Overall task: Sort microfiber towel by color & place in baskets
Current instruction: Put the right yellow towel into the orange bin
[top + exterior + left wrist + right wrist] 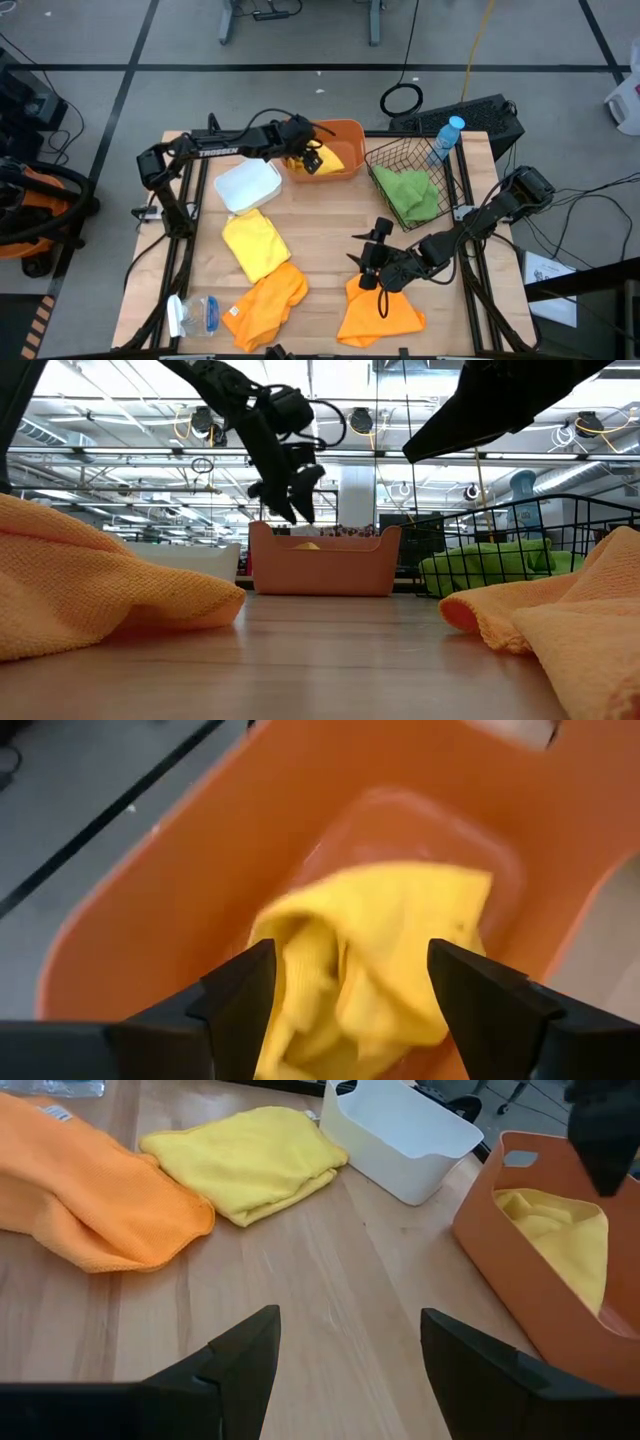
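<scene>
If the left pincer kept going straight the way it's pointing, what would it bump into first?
Probably the yellow towel lying in the orange tub. The left pincer points down into the tub with its fingers apart, and the towel sits right ahead between them. How far off it is can't be told.

Three containers are standing on the wooden worktop (pixel 330 215): one orange rounded plastic tub (pixel 335 150), one black wire-mesh basket (pixel 410 180) and one shallow white rectangular plastic tray (pixel 248 185). Five microfiber towels are showing: two yellow, one lying in the orange tub (pixel 560 1240) and one on the worktop (pixel 255 245); two orange ones (pixel 265 305) (pixel 378 312) lying on the worktop; and one green one (pixel 410 195) sitting in the wire basket. One blue-capped clear bottle (pixel 446 138) is standing beside that basket.
</scene>
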Controlling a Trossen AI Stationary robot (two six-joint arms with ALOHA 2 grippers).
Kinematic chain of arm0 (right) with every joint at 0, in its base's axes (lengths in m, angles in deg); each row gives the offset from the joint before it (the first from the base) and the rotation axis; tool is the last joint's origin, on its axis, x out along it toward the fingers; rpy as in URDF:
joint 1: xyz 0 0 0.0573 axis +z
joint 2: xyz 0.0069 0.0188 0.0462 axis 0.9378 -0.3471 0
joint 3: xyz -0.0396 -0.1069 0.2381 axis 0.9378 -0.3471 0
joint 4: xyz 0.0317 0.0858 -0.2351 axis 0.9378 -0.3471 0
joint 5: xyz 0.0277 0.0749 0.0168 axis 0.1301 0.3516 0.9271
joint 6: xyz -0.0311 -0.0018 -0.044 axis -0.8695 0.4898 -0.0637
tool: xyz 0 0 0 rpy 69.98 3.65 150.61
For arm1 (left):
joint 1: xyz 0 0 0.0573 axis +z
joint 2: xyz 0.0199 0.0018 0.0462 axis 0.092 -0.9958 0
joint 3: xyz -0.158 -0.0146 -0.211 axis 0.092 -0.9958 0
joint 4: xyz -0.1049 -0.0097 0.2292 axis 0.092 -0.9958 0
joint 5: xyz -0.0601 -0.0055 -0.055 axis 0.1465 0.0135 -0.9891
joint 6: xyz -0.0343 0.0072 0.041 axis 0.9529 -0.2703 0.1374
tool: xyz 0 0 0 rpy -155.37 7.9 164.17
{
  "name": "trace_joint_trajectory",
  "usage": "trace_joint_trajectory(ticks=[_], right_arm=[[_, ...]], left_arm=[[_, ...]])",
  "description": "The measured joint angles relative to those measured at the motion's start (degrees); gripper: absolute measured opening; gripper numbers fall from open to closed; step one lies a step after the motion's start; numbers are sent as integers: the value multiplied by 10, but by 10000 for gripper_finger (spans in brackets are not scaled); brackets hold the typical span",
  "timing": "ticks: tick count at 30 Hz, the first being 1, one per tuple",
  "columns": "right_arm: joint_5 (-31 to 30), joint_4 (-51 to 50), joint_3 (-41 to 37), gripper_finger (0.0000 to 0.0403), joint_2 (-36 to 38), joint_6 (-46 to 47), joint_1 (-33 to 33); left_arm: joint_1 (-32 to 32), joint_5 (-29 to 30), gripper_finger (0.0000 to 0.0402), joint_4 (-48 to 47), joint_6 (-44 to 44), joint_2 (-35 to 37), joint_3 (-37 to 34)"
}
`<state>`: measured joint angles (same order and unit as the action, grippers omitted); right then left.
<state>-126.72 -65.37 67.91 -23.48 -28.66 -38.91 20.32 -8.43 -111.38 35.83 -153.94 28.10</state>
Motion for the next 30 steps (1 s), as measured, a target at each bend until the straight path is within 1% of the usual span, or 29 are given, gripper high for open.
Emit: trace_joint_trajectory(ticks=[5, 8, 10, 13, 19, 22, 26, 30], right_arm=[[0, 0, 0, 231, 0, -2, -3], [0, 0, 0, 231, 0, -3, -5], [0, 0, 0, 231, 0, -5, -8], [0, 1, 0, 231, 0, -7, -12], [0, 2, 0, 231, 0, -8, -12], [0, 2, 0, 231, 0, -5, -12], [0, 1, 0, 231, 0, -1, -12], [0, 1, 0, 231, 0, 1, -12]], left_arm=[[-5, -9, 267, 8, -18, 15, 3], [-9, -22, 265, 4, -40, 12, 3], [-12, -24, 256, 10, -51, 2, 3], [-12, -25, 225, 10, -56, -20, 3], [-2, -24, 137, 30, -59, -59, 2], [8, -16, 103, 36, -56, -78, 2], [18, -12, 78, 44, -55, -96, 2], [21, -9, 73, 40, -43, -95, 4]])
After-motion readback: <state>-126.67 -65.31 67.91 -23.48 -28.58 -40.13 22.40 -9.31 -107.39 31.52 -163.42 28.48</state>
